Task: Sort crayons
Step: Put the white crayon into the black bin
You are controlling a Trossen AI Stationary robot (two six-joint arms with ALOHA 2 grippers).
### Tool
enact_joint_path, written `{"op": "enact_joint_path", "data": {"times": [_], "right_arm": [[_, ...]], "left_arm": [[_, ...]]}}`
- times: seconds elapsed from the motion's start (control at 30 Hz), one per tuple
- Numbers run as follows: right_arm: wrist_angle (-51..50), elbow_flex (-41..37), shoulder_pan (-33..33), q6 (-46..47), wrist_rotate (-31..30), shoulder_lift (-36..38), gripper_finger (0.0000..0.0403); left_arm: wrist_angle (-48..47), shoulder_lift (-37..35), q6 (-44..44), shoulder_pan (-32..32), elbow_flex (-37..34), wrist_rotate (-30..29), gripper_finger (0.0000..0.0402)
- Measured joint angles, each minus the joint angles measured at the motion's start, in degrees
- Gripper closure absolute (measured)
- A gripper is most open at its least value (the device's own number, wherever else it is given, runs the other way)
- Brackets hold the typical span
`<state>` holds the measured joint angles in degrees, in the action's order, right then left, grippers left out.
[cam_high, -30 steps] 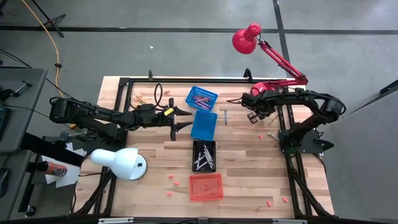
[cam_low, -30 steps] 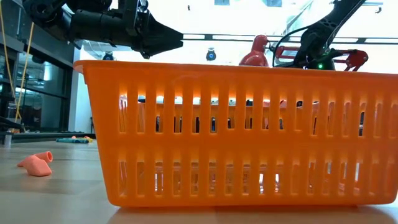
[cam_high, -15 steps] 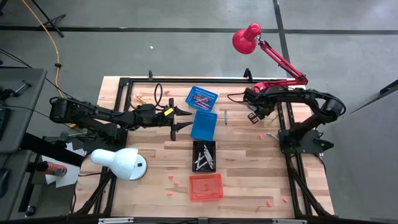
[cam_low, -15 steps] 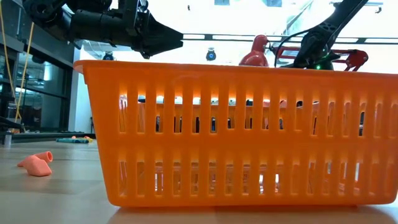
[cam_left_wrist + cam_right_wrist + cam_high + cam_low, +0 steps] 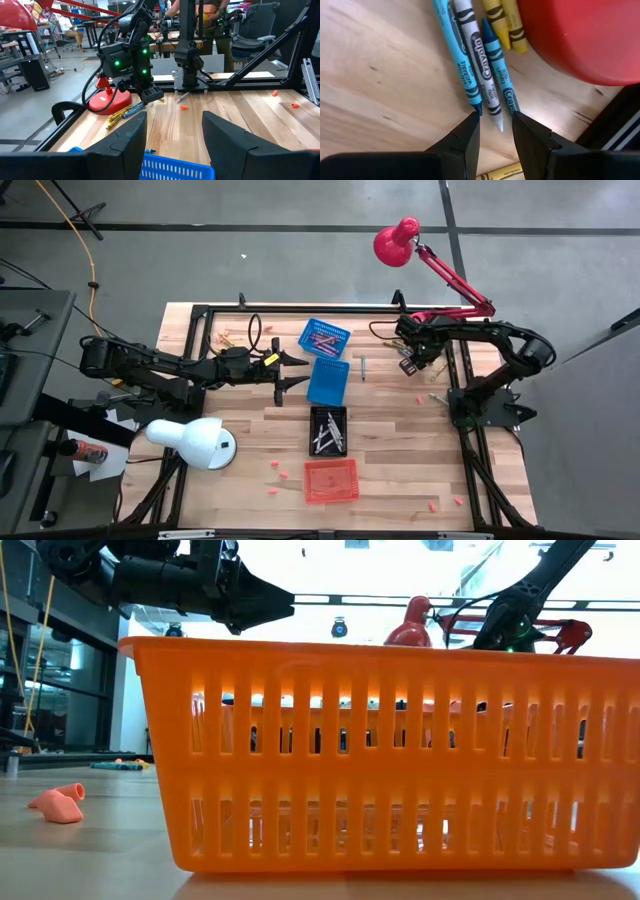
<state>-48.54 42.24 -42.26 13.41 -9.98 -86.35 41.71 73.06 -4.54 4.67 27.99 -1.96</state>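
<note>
Beneath the right claw (image 5: pixel 495 131), on the pale wooden bench (image 5: pixel 380 75), lie three paper-wrapped crayons side by side: two sky-blue crayons (image 5: pixel 461 60) flanking one white crayon (image 5: pixel 479 57). The claw's two dark fingers (image 5: pixel 462 142) stand narrowly apart just over their tips, holding nothing. Two yellow crayons (image 5: pixel 506 22) rest beside the red lamp base (image 5: pixel 580 35), and another yellow one (image 5: pixel 497 173) lies near the fingers. The left claw (image 5: pixel 297 370) hovers beside two blue slatted plastic baskets (image 5: pixel 327 380), its fingers wide and empty. One black basket (image 5: pixel 328 430) and one orange basket (image 5: pixel 331 480) sit nearer the bench's front edge.
</note>
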Motion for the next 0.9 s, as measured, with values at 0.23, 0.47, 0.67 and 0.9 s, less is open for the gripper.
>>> {"op": "enact_joint_path", "data": {"times": [0.23,0.47,0.67,0.9], "right_arm": [[-0.01,0.0,-1.56,-1.75,3.63,0.0,0.0293],[-0.01,0.0,-1.64,-3.81,4.48,-0.01,0.0293],[0.22,0.0,-1.71,-4.49,3.11,-1.09,0.0293],[-0.44,0.68,-2.05,-5.08,3.75,-6.5,0.0293]], "left_arm": [[-0.02,0.0,-0.03,0.0,0.0,0.0,0.0224],[-0.02,0.0,-0.02,0.0,0.0,0.02,0.0224],[-0.09,0.0,0.0,0.0,0.0,0.02,0.0224],[-0.31,0.0,1.37,0.02,0.0,0.02,0.0224]]}}
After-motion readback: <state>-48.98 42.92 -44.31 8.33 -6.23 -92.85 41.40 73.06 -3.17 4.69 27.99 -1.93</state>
